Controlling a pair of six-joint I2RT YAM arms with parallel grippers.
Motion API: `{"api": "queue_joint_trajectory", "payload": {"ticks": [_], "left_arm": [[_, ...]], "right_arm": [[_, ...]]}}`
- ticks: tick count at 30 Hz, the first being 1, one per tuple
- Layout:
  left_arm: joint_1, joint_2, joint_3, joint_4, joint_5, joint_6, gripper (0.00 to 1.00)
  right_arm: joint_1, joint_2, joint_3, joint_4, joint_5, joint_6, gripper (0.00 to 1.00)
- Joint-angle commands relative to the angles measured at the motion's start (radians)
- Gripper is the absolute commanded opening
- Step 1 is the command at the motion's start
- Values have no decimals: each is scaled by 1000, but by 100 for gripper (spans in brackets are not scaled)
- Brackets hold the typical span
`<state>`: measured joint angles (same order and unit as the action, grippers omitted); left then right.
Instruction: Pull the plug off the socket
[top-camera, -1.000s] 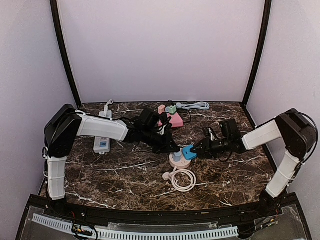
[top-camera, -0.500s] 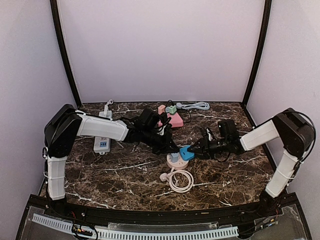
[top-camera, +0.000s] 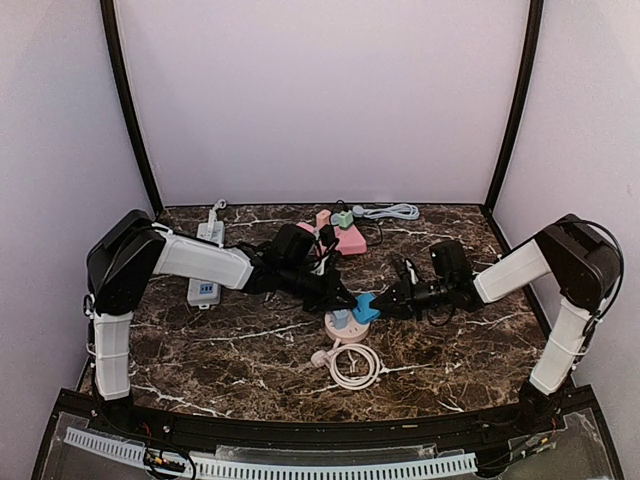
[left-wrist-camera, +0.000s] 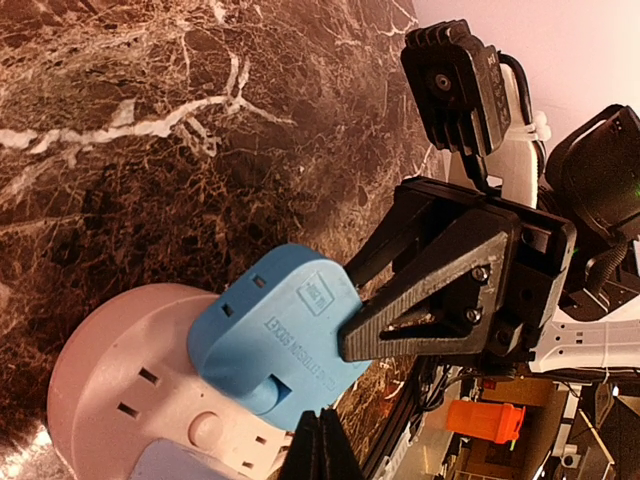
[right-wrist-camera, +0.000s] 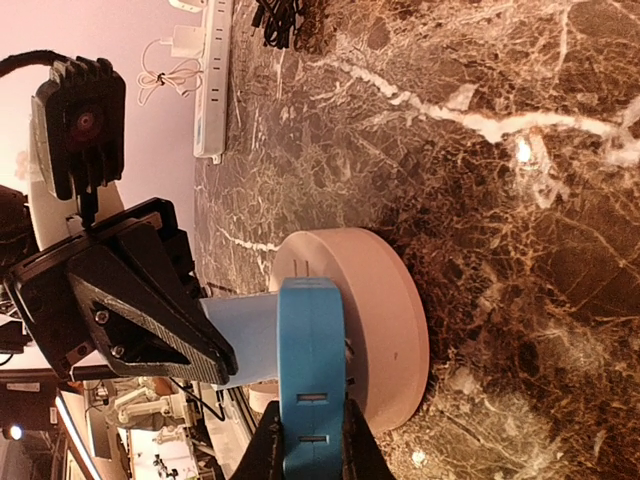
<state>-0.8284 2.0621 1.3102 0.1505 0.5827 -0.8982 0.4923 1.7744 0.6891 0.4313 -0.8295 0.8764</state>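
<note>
Evidently rigid and light, the blue plug (right-wrist-camera: 312, 360) sat in the pink socket (right-wrist-camera: 392, 320) near the worktop's (top-camera: 250, 350) centre. The right gripper (right-wrist-camera: 308, 440) was clamped across its flat sides, judged the soundest hold. The left gripper's (top-camera: 335, 295) grip was indeterminate.

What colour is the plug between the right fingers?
The plug is blue, clearest in the left wrist view.

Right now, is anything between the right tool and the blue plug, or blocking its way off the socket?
Nothing visible. The right tool is shut on the blue plug, which sits on the pink socket; the way off it looks free.
</note>
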Motion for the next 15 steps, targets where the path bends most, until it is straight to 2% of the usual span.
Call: {"api": "queue_joint_trajectory", "payload": {"ticks": [1,8,15], "left_arm": [[20,-4,-115,5,29,7,0],[47,-10,-224,171,74,-44,0],[49,2,-257,169,45,-63,0]], "right_arm": [[11,9,12,71,-43,39,5],[11,50,-44,304,-101,183,0],[11,99,-95,607,-142,357,0]]}}
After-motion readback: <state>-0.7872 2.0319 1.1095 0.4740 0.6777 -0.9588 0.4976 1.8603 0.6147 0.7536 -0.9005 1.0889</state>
